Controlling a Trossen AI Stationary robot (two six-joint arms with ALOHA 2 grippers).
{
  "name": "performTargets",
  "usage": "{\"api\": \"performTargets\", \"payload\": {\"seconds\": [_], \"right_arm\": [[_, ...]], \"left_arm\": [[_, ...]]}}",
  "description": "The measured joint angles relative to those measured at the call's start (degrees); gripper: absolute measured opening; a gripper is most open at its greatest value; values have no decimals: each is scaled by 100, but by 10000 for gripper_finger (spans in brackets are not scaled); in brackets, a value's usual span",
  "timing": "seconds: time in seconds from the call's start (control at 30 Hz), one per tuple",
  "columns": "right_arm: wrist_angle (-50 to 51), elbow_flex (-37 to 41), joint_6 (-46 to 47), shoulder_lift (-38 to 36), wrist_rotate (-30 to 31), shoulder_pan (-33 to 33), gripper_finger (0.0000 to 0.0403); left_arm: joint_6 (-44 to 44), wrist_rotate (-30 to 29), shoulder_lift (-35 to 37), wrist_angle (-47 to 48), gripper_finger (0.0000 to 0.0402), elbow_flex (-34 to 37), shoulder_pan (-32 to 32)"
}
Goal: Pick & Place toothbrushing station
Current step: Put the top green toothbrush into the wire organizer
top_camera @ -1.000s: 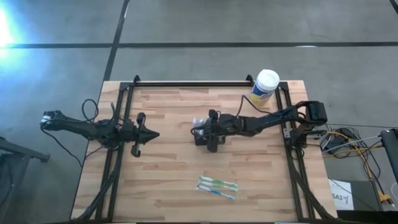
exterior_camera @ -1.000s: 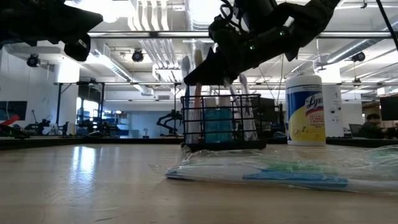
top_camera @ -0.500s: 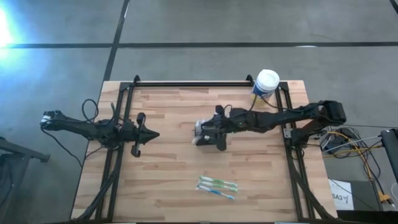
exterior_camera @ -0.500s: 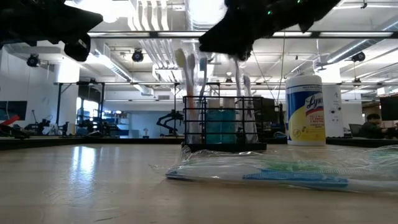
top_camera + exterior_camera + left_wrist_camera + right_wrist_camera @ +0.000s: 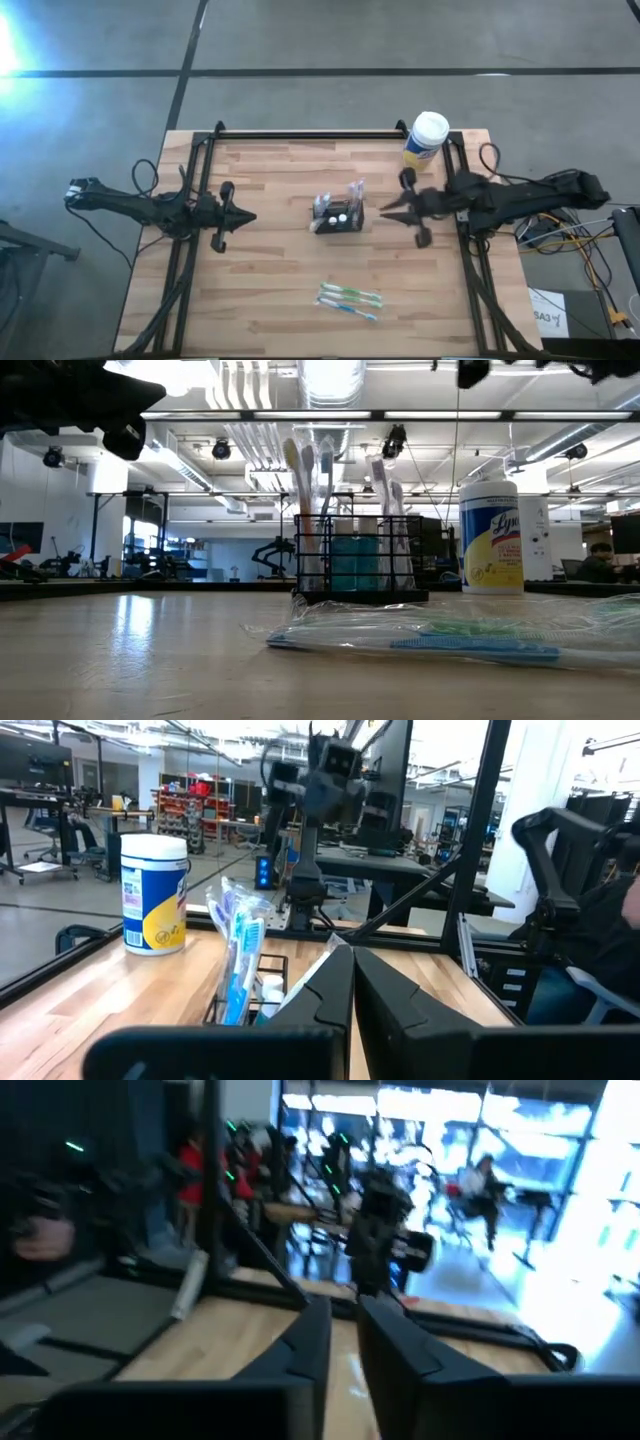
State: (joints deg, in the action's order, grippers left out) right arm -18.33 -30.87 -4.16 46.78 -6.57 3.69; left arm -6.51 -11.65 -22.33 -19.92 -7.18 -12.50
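Note:
The toothbrushing station [image 5: 338, 215], a small black mesh caddy with several toothbrushes upright in it, stands on its base at the middle of the wooden table [image 5: 280, 270]. It also shows in the low view [image 5: 355, 555] and the left wrist view [image 5: 240, 995]. My right gripper [image 5: 385, 213] hangs to the right of it, apart from it, pointing level at it with its fingers slightly apart, still closing. My left gripper [image 5: 250, 216] [image 5: 352, 960] waits shut at the table's left, also pointing toward the caddy.
A yellow wipes canister with a white lid [image 5: 427, 138] [image 5: 491, 537] stands at the far right corner. A clear pack of toothbrushes [image 5: 349, 299] [image 5: 450, 635] lies near the front edge. Black frame rails [image 5: 200, 200] run along both table sides.
My right gripper has left the caddy, drawn back toward the table's right edge and risen, going out of the top of the low view. The caddy stays where it was on the table, its toothbrushes now standing free.

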Motion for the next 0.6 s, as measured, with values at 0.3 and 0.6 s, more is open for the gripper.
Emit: {"api": "performTargets", "payload": {"seconds": [0.3,0.6], "right_arm": [[-1892,2239,267,-1172,11,165,11],[-2816,3006,231,-1219,23,159,11]], "left_arm": [[-66,-52,-6,2,16,0,0],[-85,-33,-742,135,4,-410,-5]]}}
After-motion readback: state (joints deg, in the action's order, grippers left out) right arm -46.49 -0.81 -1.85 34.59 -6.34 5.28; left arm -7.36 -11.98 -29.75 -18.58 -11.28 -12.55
